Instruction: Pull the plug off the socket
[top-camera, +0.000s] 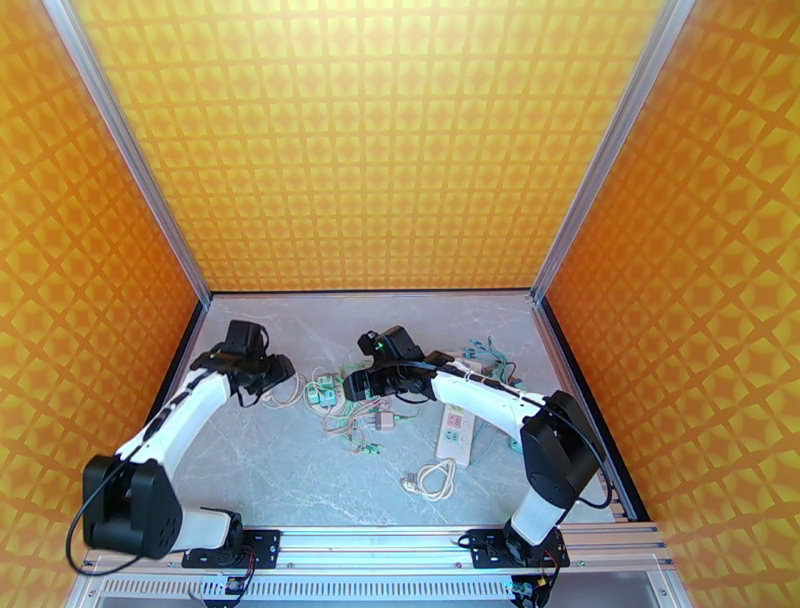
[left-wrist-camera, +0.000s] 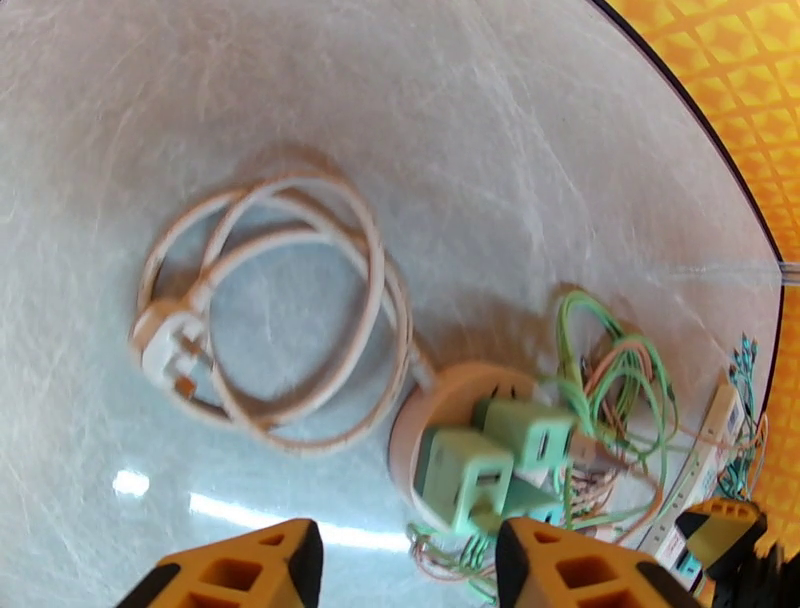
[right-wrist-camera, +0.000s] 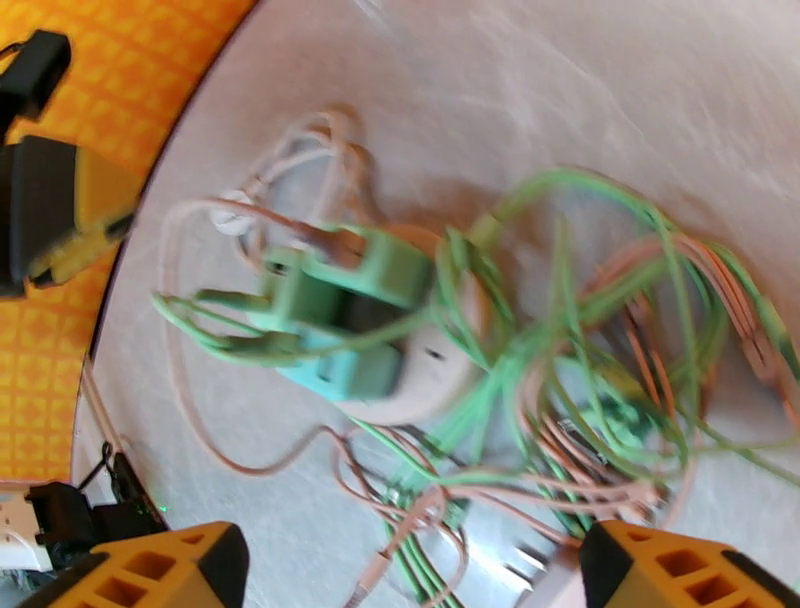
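Observation:
The socket (top-camera: 457, 432), a long white strip with green and pink marks, lies at centre right of the table, and its end also shows in the left wrist view (left-wrist-camera: 700, 465). I cannot tell whether a plug sits in it. Left of it, a round white outlet hub (top-camera: 322, 393) (left-wrist-camera: 450, 400) (right-wrist-camera: 440, 370) carries green plug blocks (left-wrist-camera: 465, 475) (right-wrist-camera: 340, 290). My left gripper (top-camera: 275, 385) (left-wrist-camera: 405, 570) hovers open just left of the hub. My right gripper (top-camera: 355, 385) (right-wrist-camera: 415, 575) hangs open over the hub's right side, nothing between its fingers.
Green and pink wires (top-camera: 365, 420) (right-wrist-camera: 600, 400) tangle around the hub. The hub's white cord (left-wrist-camera: 370, 290) lies coiled and ends in a loose white plug (left-wrist-camera: 165, 350). Another coiled cord (top-camera: 432, 480) lies near the front. Orange walls enclose the table.

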